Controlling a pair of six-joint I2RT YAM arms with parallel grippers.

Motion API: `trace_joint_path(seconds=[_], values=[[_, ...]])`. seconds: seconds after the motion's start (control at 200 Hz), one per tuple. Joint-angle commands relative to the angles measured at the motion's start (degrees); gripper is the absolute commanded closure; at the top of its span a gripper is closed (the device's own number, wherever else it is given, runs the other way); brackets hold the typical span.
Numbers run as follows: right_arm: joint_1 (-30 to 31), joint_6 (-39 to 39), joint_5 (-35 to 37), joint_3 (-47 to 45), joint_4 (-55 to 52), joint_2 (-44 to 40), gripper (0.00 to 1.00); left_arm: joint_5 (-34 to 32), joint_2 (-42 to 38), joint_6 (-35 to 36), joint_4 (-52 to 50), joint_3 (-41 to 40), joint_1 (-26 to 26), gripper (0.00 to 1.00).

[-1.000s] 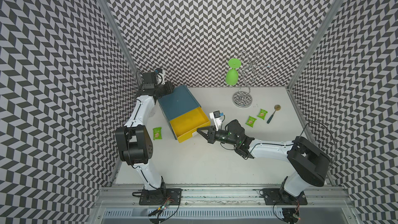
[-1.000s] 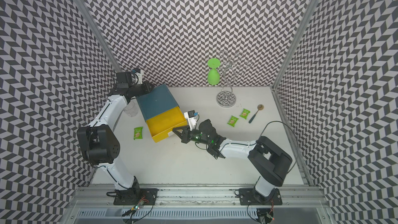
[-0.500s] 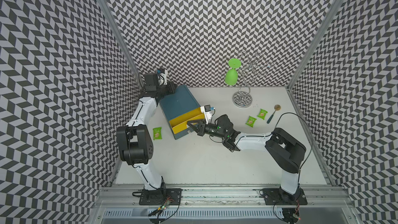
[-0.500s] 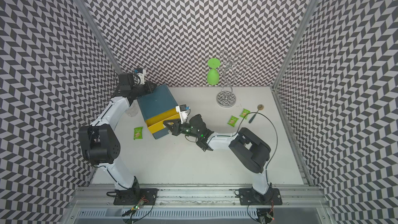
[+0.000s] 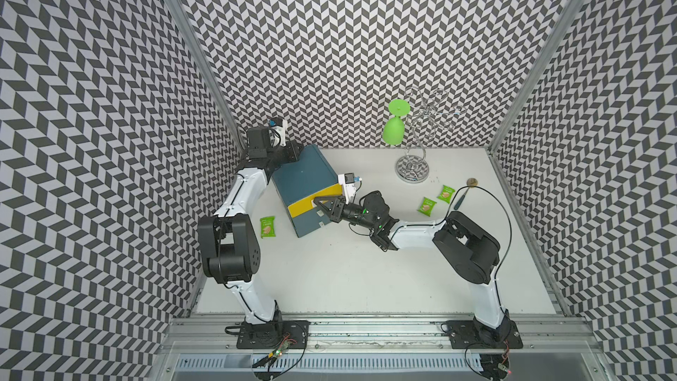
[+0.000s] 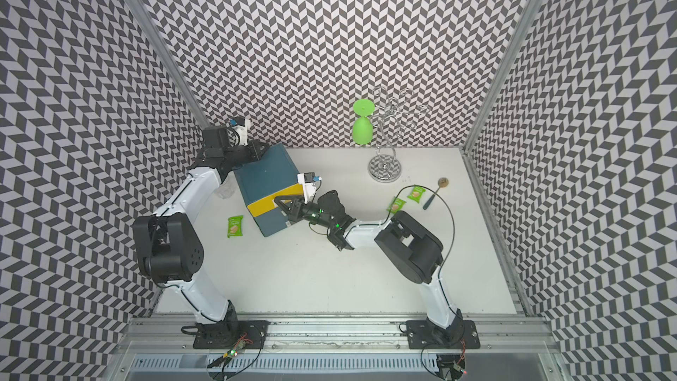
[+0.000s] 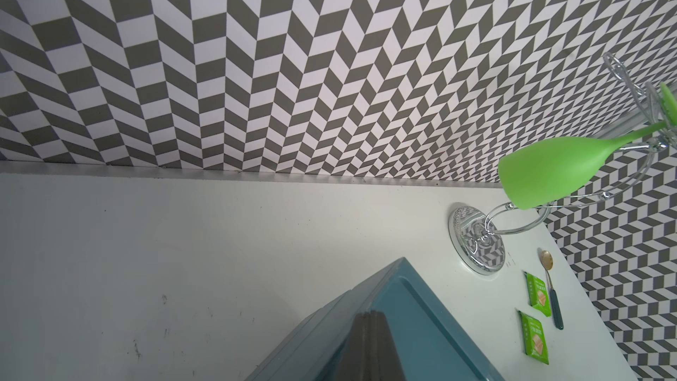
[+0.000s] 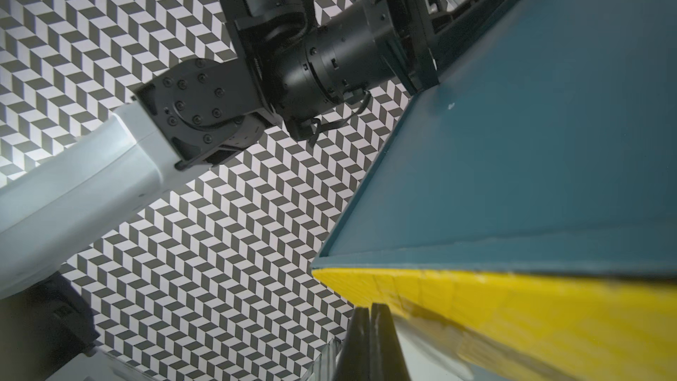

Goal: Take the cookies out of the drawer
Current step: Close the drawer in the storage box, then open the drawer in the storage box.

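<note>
A teal box [image 5: 304,174] holds the yellow drawer [image 5: 311,205], which sits pushed in, its inside hidden. My right gripper [image 5: 317,201] is shut and empty, its tip against the yellow drawer front [image 8: 513,309]. Resting on the box's back corner [image 7: 421,324], my left gripper [image 5: 297,151] is shut with nothing in it. Three green cookies packets lie on the table in both top views. One packet [image 5: 267,227] is left of the box. Two packets [image 5: 426,206] [image 5: 446,193] are at the right, also seen in the left wrist view [image 7: 538,294] [image 7: 536,337].
A chrome rack [image 5: 412,169] at the back carries an upside-down green wine glass [image 5: 394,130]. A spoon [image 5: 462,196] lies beside the right packets. A clear cup [image 6: 227,190] stands behind my left arm, near the left wall.
The yellow drawer has slid from open into the box. My shut right gripper has moved left with it, against its front. My left arm has barely moved.
</note>
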Motion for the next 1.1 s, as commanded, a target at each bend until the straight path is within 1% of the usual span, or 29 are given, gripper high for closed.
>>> trace_joint_path(seconds=[0.0, 0.065, 0.14, 0.185, 0.24, 0.345, 0.37, 0.446, 0.586, 0.636, 0.691, 0.841, 0.971, 1.091], values=[[-0.4, 1.2, 2.3, -0.8, -0.8, 2.1, 1.0, 1.4, 1.9, -0.8, -7.3, -3.8, -0.8, 1.0], [-0.4, 1.2, 2.3, -2.2, 0.0, 1.0, 1.0, 1.2, 1.9, -0.9, -7.3, -3.8, -0.8, 1.0], [-0.4, 0.3, 1.7, -4.2, 0.0, -1.2, 0.85, 1.0, 1.7, -0.8, -7.4, -3.8, -0.7, 1.0], [-0.4, 0.3, 1.1, -6.2, 0.6, -2.9, 0.79, 0.4, 1.5, -1.1, -7.6, -3.8, -0.4, 1.0], [-0.4, 1.9, 0.4, -10.2, 3.6, -5.2, 0.73, 0.4, 1.6, -1.3, -7.6, -3.8, 0.0, 1.0], [-0.5, 6.6, -1.9, -17.0, 10.0, -7.3, 0.58, 0.6, 1.3, -1.4, -7.6, -3.7, 0.6, 1.0], [-0.6, 7.9, -2.6, -18.0, 11.8, -7.1, 0.52, 0.6, 1.2, -1.4, -7.5, -3.7, 0.7, 1.0], [-0.9, 14.1, -5.2, -19.8, 18.6, -4.9, 0.43, 0.9, 1.1, -1.5, -7.4, -3.6, 0.8, 1.0], [-2.5, 29.8, -7.7, -19.3, 37.9, 4.2, 0.33, 1.5, 1.2, -1.8, -6.9, -3.9, 0.7, 1.0], [-2.7, 33.9, -8.0, -17.7, 42.0, 7.2, 0.32, 1.4, 1.3, -1.9, -7.0, -4.0, 0.7, 1.0], [-2.8, 35.9, -8.1, -16.4, 43.3, 9.2, 0.32, 1.3, 1.3, -1.9, -7.0, -4.1, 0.7, 1.0], [-2.6, 34.4, -8.3, -14.6, 38.2, 9.4, 0.35, 1.2, 1.3, -1.9, -7.1, -3.7, 0.7, 1.0], [-2.7, 36.0, -7.3, -13.2, 38.8, 11.3, 0.39, 1.2, 1.4, -2.0, -7.1, -3.8, 0.7, 1.0], [-2.3, 36.5, -7.1, -10.9, 36.9, 13.1, 0.42, 0.3, 1.4, -2.0, -7.2, -4.1, 0.7, 1.0]])
